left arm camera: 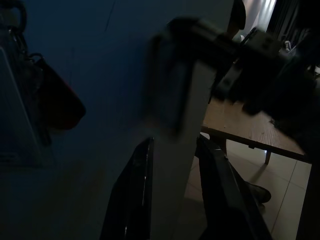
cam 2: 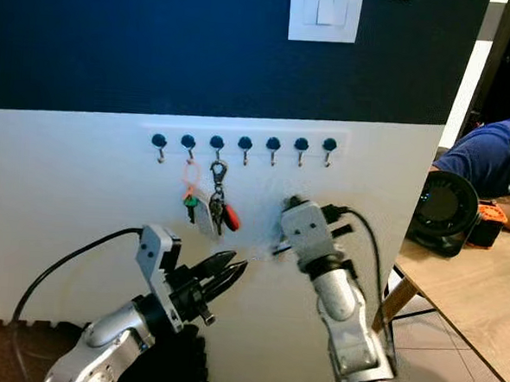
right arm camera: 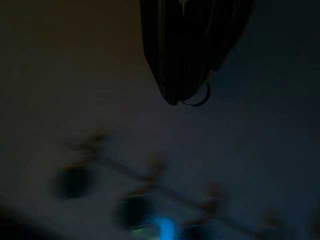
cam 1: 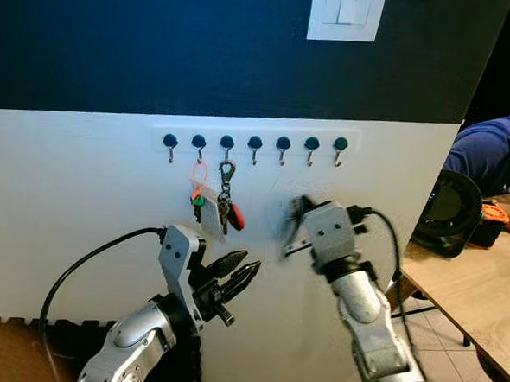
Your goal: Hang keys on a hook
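Observation:
A white rack of several dark-knobbed hooks [cam 1: 254, 144] runs across the wall. Two key bunches hang on it: one on a pink loop with a green tag [cam 1: 198, 189], and one on a carabiner with a red fob [cam 1: 227, 205] on the neighbouring hook. My right gripper [cam 1: 298, 213] is raised close to the wall, below the rack's right half. It is shut on a thin key ring [right arm camera: 198, 101] that pokes out at its tips. Lower down, my left gripper [cam 1: 238, 275] stands open below the hanging bunches with nothing between its fingers [left arm camera: 134, 197].
A white light switch [cam 1: 345, 13] sits high on the dark upper wall. At the right, past the wall's end, a wooden table [cam 1: 478, 296] carries a round black device [cam 1: 449, 211]. A person in a blue shirt [cam 1: 491, 153] leans on it.

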